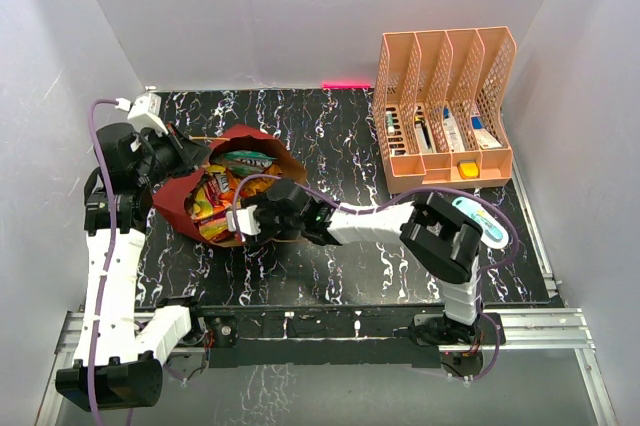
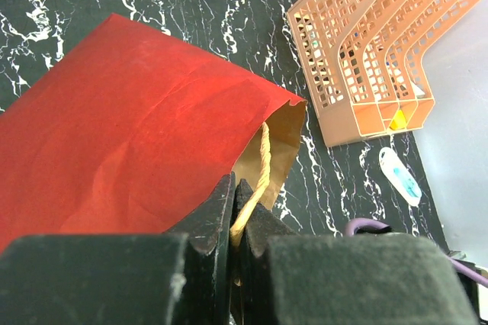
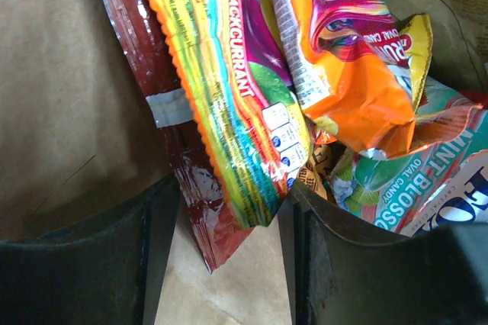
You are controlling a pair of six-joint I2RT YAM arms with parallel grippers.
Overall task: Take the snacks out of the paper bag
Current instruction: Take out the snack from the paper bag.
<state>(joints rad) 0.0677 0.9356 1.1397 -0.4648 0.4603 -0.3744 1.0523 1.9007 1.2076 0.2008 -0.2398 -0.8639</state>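
Note:
The dark red paper bag (image 1: 178, 198) lies on its side on the black marbled table, its mouth open toward the right. Several glossy snack packets (image 1: 213, 201) fill it. My left gripper (image 1: 196, 154) is shut on the bag's twisted handle (image 2: 261, 159) at the upper rim, next to the bag's red outside (image 2: 130, 127). My right gripper (image 1: 240, 221) is open inside the bag mouth. In the right wrist view its jaws (image 3: 229, 218) stand either side of a rainbow-striped packet (image 3: 229, 88) and a dark red packet (image 3: 187, 188), not closed on them. An orange packet (image 3: 358, 104) and a teal-green packet (image 3: 404, 184) lie beside these.
A peach file organiser (image 1: 445, 106) with pens and small items stands at the back right. A white-and-blue oval packet (image 1: 478, 218) lies on the table in front of it, near the right arm's elbow. White walls enclose the table.

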